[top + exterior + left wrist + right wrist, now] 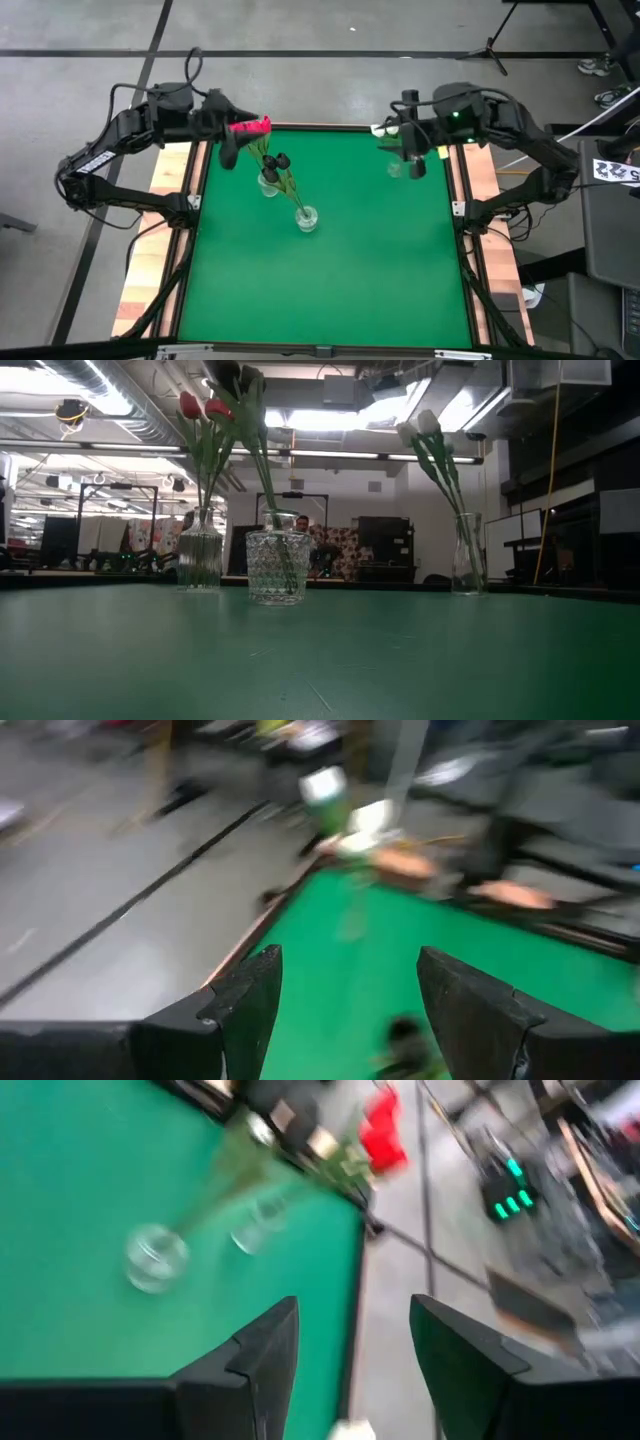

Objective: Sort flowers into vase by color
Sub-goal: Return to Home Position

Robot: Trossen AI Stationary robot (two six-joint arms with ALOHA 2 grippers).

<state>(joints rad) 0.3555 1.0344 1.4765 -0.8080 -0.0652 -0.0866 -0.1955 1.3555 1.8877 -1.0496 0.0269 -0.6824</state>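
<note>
Three clear vases stand on the green table. A slim vase (pixel 200 560) (pixel 268 185) holds red tulips (pixel 203 407) (pixel 250 127). A cut-glass vase (pixel 278 567) (pixel 306 218) holds black tulips (pixel 280 161). A third slim vase (pixel 467 555) (pixel 395 168) holds white tulips (pixel 420 425). My left gripper (pixel 228 153) (pixel 350 970) hovers open near the table's far left corner, beside the red heads. My right gripper (pixel 415 163) (pixel 355 1315) hovers open near the far right corner, next to the white-tulip vase. Neither holds anything.
The wooden frame (pixel 190 215) borders the green mat, with its far edge close behind both grippers. The near half of the mat (pixel 320 290) has nothing standing on it. A person (pixel 303 525) shows far back in the room.
</note>
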